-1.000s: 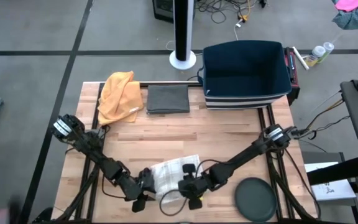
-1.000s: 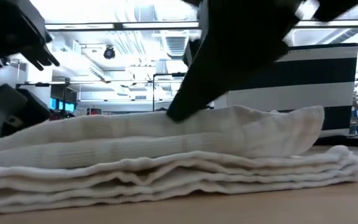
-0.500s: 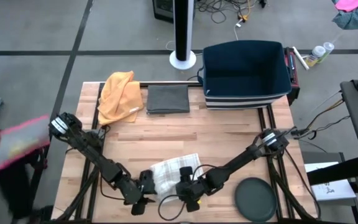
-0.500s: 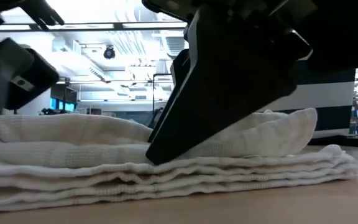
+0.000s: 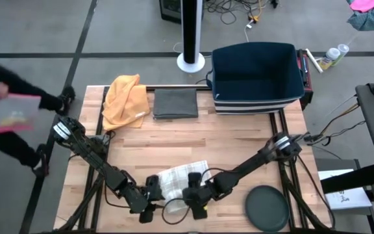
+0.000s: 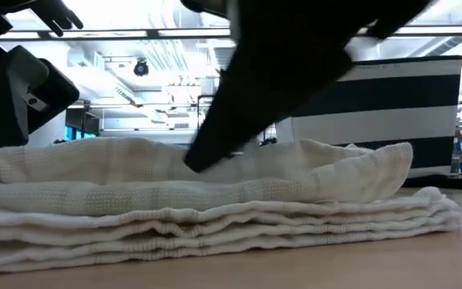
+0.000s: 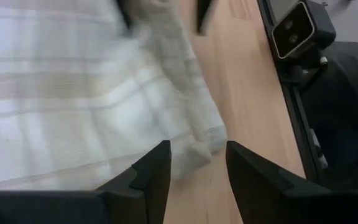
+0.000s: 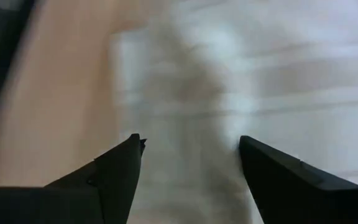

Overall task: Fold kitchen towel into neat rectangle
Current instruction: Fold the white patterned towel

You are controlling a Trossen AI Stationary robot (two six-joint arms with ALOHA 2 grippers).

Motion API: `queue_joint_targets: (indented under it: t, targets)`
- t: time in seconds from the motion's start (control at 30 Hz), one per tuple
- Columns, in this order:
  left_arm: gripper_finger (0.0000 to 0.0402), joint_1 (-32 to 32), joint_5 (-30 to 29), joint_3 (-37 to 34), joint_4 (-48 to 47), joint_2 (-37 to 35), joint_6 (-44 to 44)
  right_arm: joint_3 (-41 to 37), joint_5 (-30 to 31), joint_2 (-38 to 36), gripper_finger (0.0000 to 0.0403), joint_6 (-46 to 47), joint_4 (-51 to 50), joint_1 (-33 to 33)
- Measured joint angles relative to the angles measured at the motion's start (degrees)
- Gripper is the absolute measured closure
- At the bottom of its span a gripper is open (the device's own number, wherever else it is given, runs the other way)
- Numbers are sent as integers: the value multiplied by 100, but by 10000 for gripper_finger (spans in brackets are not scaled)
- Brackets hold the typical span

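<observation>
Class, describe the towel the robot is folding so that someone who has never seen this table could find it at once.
On the wooden table, look at the near edge, where the left gripper and right gripper meet. Between them lies the white kitchen towel, folded in layers. The orange cloth and grey cloth lie at the far edge.

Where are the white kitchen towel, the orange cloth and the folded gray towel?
white kitchen towel point(image 5: 182, 178): high view, middle of its folded top.
orange cloth point(image 5: 126, 101): high view, centre of the crumpled heap.
folded gray towel point(image 5: 175, 103): high view, middle of its flat top.
</observation>
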Motion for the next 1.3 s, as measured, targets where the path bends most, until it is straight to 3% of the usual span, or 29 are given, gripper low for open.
queue_joint_targets:
  t: [0.13,0.3,0.4,0.7,1.07,1.3]
  targets:
    - [253,0,-148,0,-7,0,-7,27,-221,19,155,65,15,153]
    - [246,4,-242,-4,-7,1,79,24,680,20,169,-47,-53,316]
    - [242,4,-368,-4,-1,2,78,24,928,38,178,-238,-38,328]
    - [252,11,-386,-6,-57,0,123,42,589,242,199,-353,-2,415]
    - [250,15,-388,-7,-80,-7,137,70,437,212,182,-311,110,479]
    - [240,31,-475,-7,-96,-11,159,46,680,279,186,-498,123,514]
